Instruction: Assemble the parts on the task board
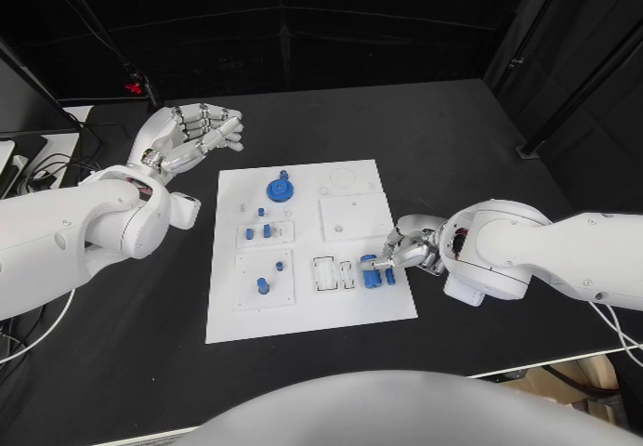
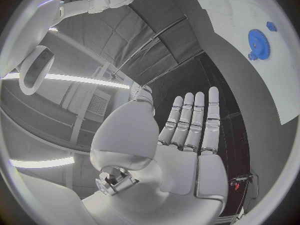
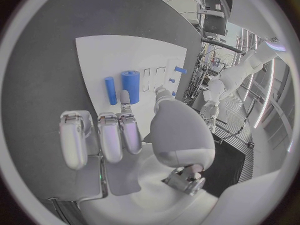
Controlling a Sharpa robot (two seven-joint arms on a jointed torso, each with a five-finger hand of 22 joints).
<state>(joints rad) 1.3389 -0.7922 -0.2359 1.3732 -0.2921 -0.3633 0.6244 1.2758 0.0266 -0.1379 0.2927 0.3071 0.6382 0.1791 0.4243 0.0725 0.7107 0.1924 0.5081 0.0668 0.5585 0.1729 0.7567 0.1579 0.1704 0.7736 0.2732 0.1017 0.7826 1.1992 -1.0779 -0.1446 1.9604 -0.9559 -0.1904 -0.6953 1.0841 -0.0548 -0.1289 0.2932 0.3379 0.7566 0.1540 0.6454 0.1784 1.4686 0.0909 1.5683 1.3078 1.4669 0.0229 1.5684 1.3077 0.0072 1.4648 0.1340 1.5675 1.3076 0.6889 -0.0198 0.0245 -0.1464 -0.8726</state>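
The white task board lies mid-table. On it sit a blue gear, small blue pieces in the left-hand plates, and two blue cylinders side by side, a thick one and a thin one. My right hand hangs just over the board's right edge; it holds nothing. In the right wrist view its fingertips reach to the thick cylinder, beside the thin cylinder. My left hand is raised off the board's far left corner, fingers side by side. The left wrist view shows this hand flat, with the gear beyond.
Square white insert plates and empty rectangular slots lie on the board. Cables trail at the table's left edge. A dark pole stands at the back right. Black tabletop surrounds the board.
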